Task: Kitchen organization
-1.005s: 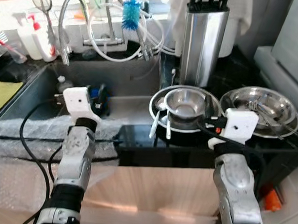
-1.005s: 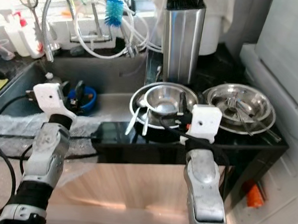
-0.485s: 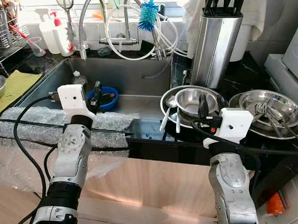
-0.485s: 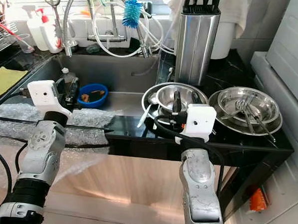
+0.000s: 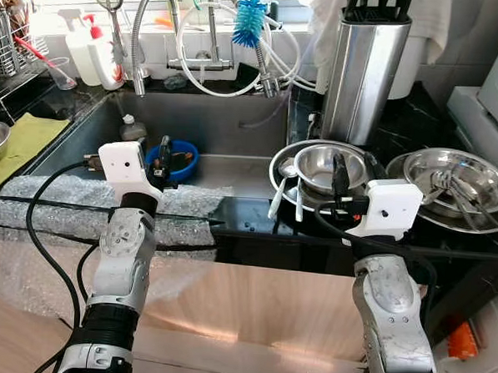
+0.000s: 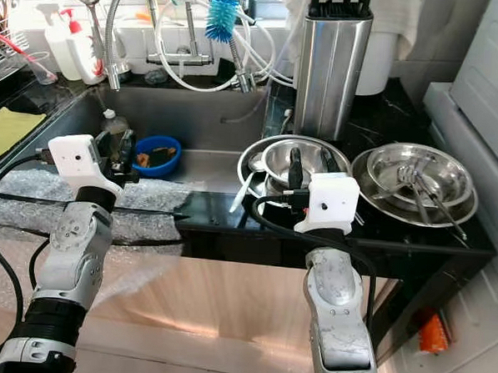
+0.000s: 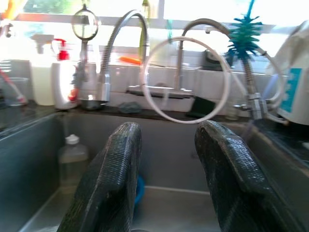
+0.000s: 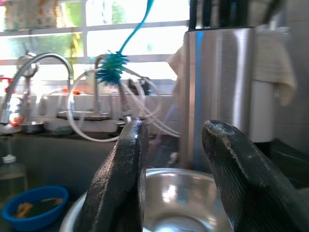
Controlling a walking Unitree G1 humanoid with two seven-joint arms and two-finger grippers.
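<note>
A steel sink (image 5: 236,123) holds a blue bowl (image 5: 182,160) and a small clear bottle (image 5: 132,129). To its right, on the black counter, a steel bowl (image 5: 315,165) sits in a steel plate with two white spoons (image 5: 276,198). Farther right lies another steel plate (image 5: 456,179) with forks in it. My left gripper (image 5: 162,158) is open and empty, raised at the sink's front edge and pointing toward the blue bowl. My right gripper (image 5: 340,174) is also open and empty, hovering just in front of the steel bowl (image 8: 176,193).
A tall steel knife block (image 5: 364,71) stands behind the bowls. Faucets (image 5: 149,18), hoses and a blue bottle brush (image 5: 250,18) line the back of the sink. Bubble wrap (image 5: 56,208) covers the counter's front edge at the left. A yellow cloth (image 5: 16,141) and soap bottles (image 5: 93,49) are far left.
The whole view has shifted as the camera moved, bringing more of the left counter into sight. Both arms keep the same raised pose and both grippers stay open.
</note>
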